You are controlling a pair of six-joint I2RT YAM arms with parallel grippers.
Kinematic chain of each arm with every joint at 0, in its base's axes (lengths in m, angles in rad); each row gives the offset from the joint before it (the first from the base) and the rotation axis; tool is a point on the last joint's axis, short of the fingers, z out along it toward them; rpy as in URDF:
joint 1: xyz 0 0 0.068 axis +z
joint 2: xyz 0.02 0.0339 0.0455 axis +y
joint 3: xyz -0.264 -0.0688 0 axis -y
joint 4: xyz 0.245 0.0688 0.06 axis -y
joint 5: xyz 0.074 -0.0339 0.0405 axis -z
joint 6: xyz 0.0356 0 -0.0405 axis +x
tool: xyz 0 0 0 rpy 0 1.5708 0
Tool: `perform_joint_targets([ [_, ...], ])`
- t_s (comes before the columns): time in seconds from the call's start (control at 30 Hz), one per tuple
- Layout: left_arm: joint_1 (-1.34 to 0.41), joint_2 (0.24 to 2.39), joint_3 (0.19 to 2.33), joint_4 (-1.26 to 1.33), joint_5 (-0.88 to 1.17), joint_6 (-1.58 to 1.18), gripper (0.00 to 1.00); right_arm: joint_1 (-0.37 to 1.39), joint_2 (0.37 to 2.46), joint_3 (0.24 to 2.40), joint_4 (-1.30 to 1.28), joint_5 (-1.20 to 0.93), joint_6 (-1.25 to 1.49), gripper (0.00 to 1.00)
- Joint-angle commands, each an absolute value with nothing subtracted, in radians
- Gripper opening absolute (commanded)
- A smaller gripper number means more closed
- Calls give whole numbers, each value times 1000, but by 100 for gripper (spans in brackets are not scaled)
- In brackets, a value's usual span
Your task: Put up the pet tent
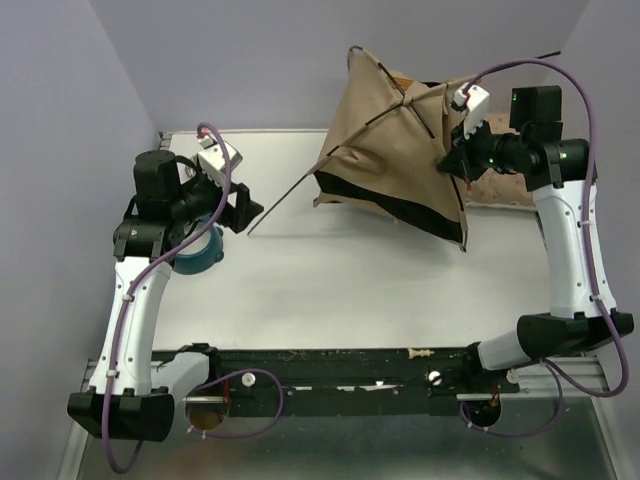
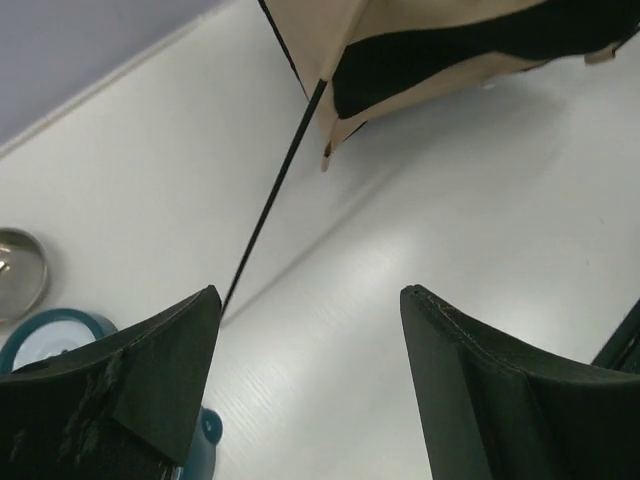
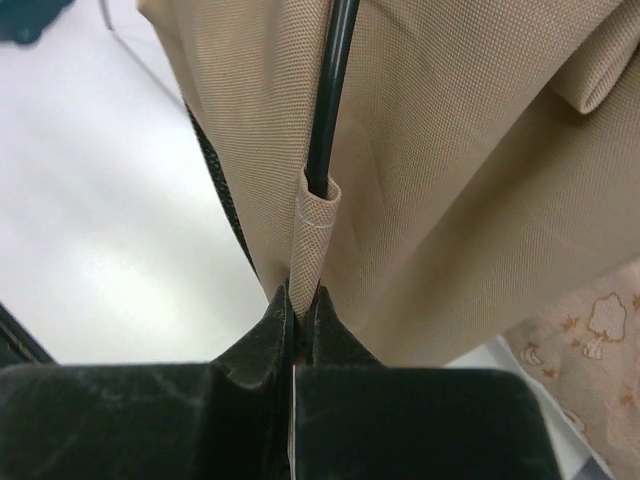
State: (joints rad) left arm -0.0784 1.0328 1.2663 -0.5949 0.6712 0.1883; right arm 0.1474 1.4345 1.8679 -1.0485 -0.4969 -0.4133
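right gripper [image 3: 297, 312], pinching pet tent [image 3: 450, 180] sleeve

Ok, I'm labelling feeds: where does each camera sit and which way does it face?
Top external: high behind the robot, looking down on table, left arm, right arm, pet tent.
Left wrist: on left arm, facing the tent's pole; open left jaws below.
Right wrist: on right arm, facing tent fabric; right jaws shut on its sleeve.
All three share the tent.
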Motion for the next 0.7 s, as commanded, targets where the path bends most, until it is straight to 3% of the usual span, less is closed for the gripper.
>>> perform_joint_targets([
  [0.0,-55,1078,1220,-813,770,402,87,66,1521,1986,-1271,-696,-644,1],
  [0.13,-54,1100,1135,-845,765,543,86,6,1575,2030,-1393,-755,-781,1],
  [0.37,-54,1163,1016,-951,873,670,85,-41,1539,1873,-1180,-651,-660,4],
  [0.4,-54,1160,991,-969,888,692,85,-43,1525,1852,-1139,-626,-623,18],
  [0.47,-55,1135,941,-983,908,706,85,-41,1502,1830,-1103,-589,-566,62],
  [0.53,-71,1108,924,-956,878,681,85,-41,1468,1810,-1086,-562,-545,92],
  [0.67,-84,1141,939,-1029,853,768,85,-41,1382,1758,-1065,-625,-584,96],
])
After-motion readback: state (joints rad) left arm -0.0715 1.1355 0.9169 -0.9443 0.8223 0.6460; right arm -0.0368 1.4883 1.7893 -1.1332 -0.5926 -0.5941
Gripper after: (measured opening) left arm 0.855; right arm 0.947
